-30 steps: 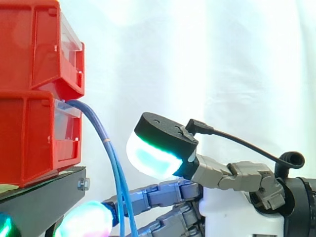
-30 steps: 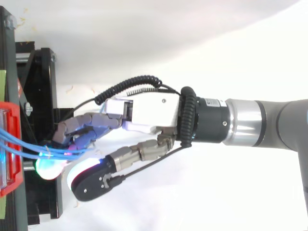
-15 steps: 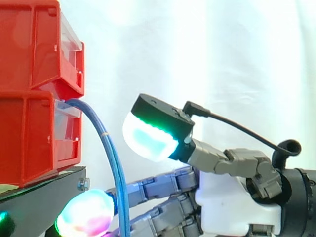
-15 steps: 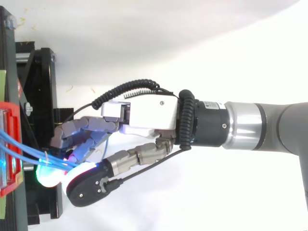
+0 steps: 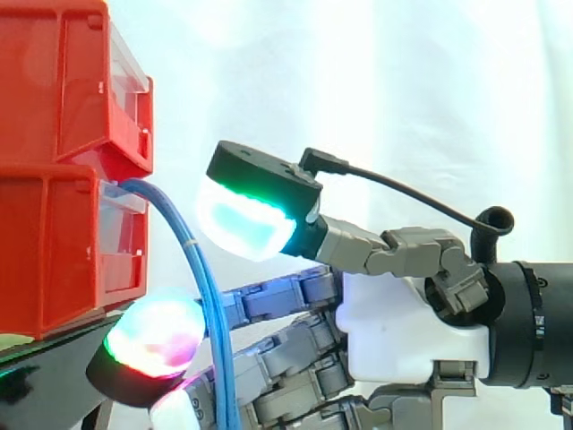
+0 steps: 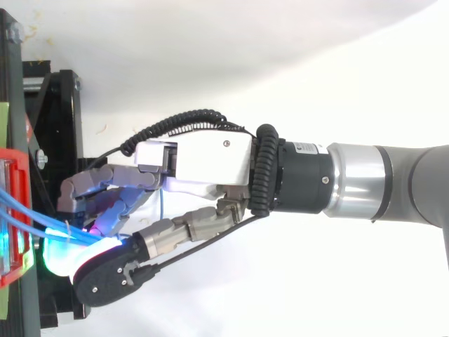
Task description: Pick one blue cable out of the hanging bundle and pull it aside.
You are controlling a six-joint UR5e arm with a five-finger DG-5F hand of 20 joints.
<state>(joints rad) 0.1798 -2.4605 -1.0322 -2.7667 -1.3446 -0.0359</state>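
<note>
Your robot hand (image 6: 210,158) has moved left, closer to the bins (image 5: 54,107), and a little higher. The blue cables (image 5: 199,273) hang from the lower bin (image 5: 54,251) and run down through the robot hand; you cannot tell whether it pinches one.

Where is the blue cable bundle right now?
Side view, left of centre: the blue cable bundle leaves the lower red bin and hangs down across the hand.
</note>
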